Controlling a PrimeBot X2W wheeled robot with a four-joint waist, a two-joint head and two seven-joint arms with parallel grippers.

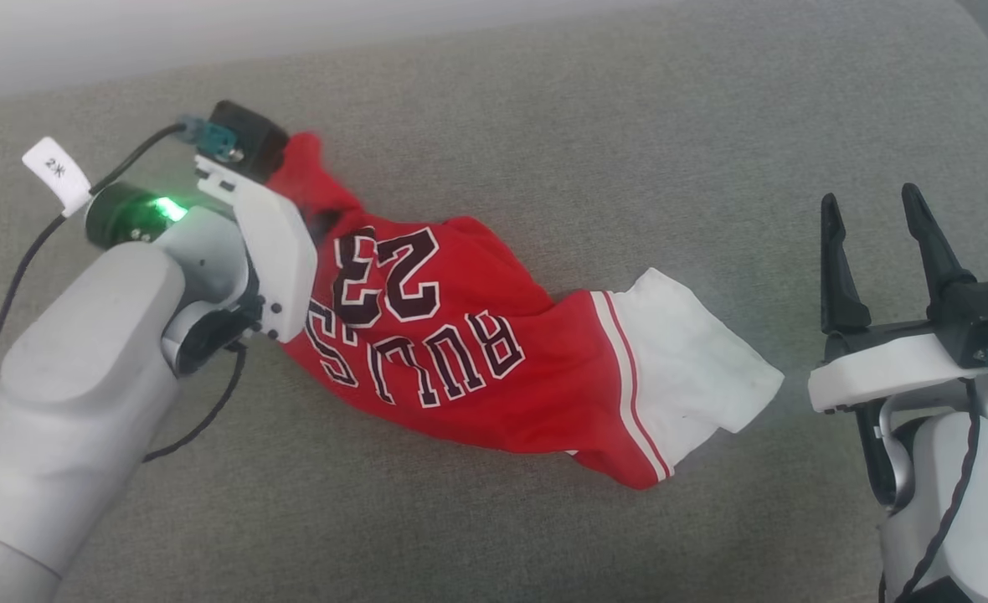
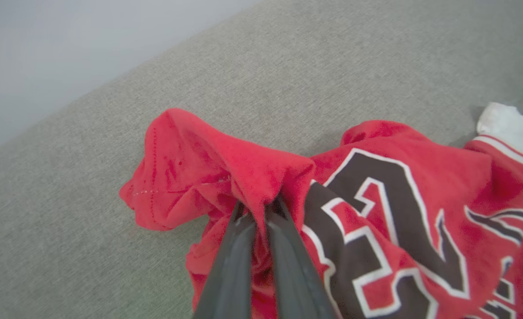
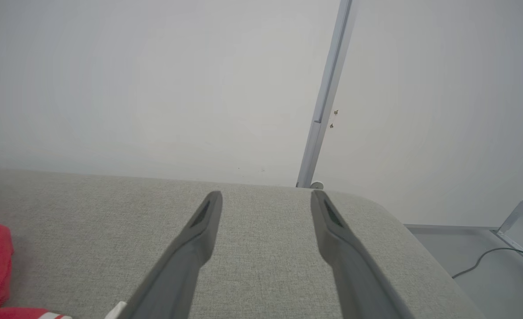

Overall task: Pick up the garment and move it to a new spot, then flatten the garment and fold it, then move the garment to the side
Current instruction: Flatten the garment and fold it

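**What my cameras keep from me**

My left pincer (image 2: 261, 207) bites a fold of the red soft jersey shirt with white sleeve ends (image 1: 460, 352). In the left wrist view its fingertips are buried in that fold, and the shirt is cut off at the bottom and right edges. From the head, my white wrist housing (image 1: 272, 251) covers those fingers and the shirt's end. In the right wrist view the shirt is a red lump cut by the left edge; my right pincer (image 3: 266, 195) beside it runs off the bottom. The white paper tag (image 1: 57, 172) past the shirt's held end is clear enough to read.
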